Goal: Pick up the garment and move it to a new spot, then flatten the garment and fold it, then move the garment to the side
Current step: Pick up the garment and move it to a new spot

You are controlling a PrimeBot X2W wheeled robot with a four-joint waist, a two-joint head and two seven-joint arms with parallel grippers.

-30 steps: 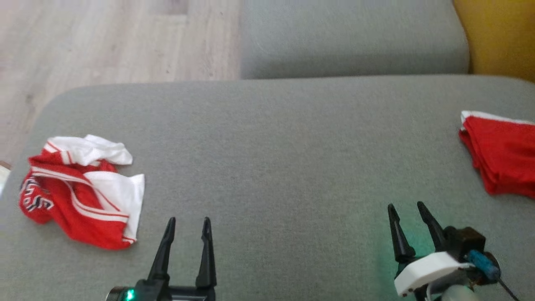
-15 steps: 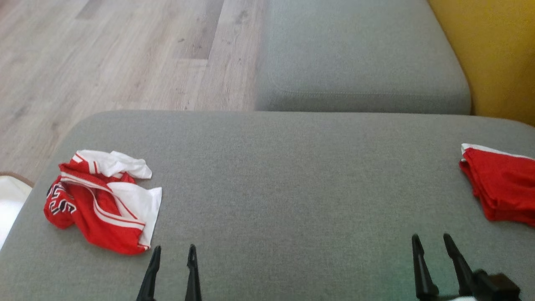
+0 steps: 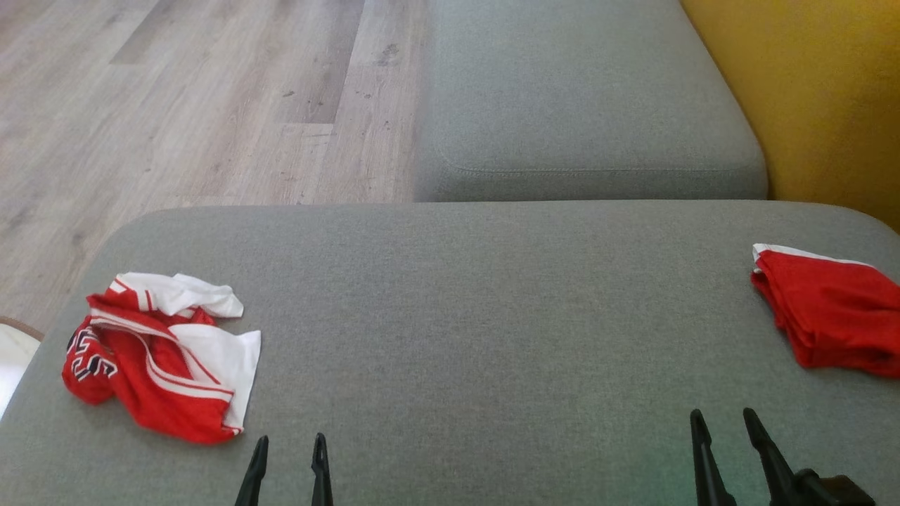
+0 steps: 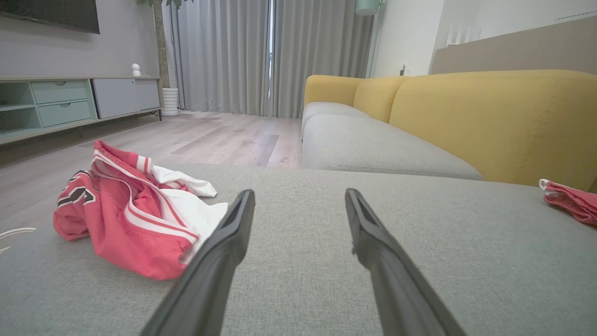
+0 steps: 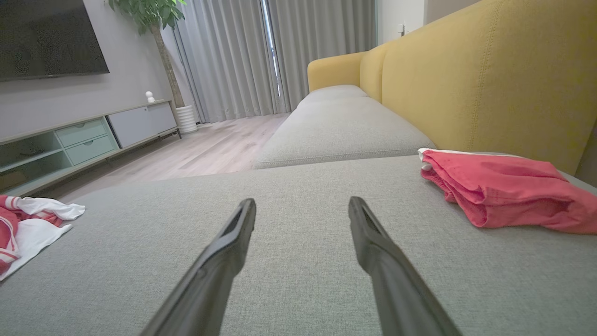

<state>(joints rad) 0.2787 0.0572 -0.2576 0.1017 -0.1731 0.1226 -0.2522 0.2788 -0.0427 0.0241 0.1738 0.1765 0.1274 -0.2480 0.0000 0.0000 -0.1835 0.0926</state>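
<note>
Left gripper (image 3: 290, 439) at the near edge: I see its fingers spread, nothing between them. Right gripper (image 3: 723, 414) is the same, spread and empty above the bare grey cushion (image 3: 478, 316). The garment (image 3: 151, 365), red and white, lies crumpled on the cushion's left end, just beside and beyond the left gripper. A folded red cloth (image 3: 830, 316) sits at the right end, well apart. Farther back are a second seat cushion (image 3: 583, 105), the wood floor (image 3: 176, 105) and a yellow backrest (image 3: 808, 91).

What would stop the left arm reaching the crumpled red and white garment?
Probably nothing: yes, it looks reachable. The crumpled garment lies just left of the open left end effector, with bare grey cushion between.
</note>
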